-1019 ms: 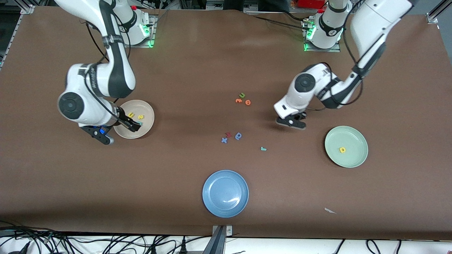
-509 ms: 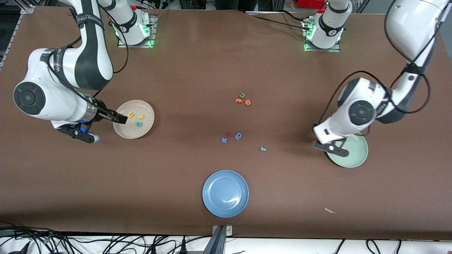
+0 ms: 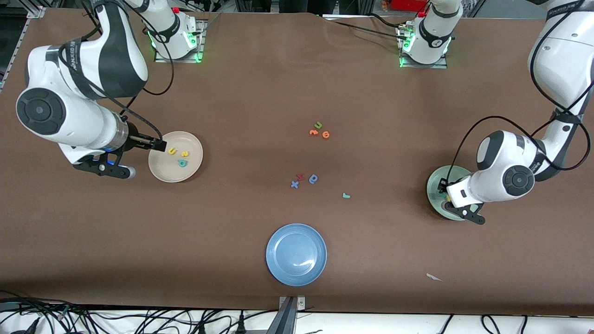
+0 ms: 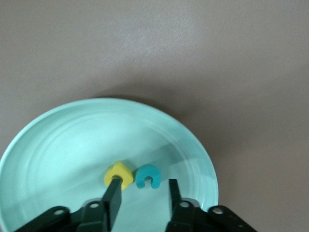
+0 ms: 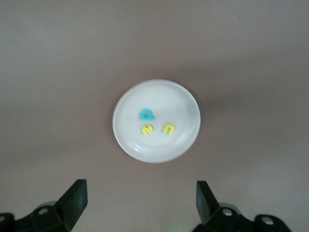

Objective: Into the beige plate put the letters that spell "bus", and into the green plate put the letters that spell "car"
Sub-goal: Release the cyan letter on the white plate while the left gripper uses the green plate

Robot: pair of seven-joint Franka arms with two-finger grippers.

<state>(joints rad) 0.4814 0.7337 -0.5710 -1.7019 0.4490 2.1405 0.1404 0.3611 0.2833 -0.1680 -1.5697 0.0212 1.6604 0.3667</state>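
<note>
While the left gripper (image 4: 141, 199) hangs open over the green plate (image 4: 58, 145), yellow a (image 4: 119, 173) and teal c (image 4: 147, 175) lie inside. Right gripper (image 5: 140, 195) gapes wide above the beige plate (image 5: 183, 101), holding nothing.

A matt brown cloth-like table cover (image 3: 260, 83) with a faint crease lies under a glossy, smooth round blue plate (image 3: 296, 254), a softly sheened pale mint-green plate (image 4: 72, 140) and a smooth cream-beige plate (image 5: 156, 121); the small teal c (image 4: 147, 175) looks like matt foam
</note>
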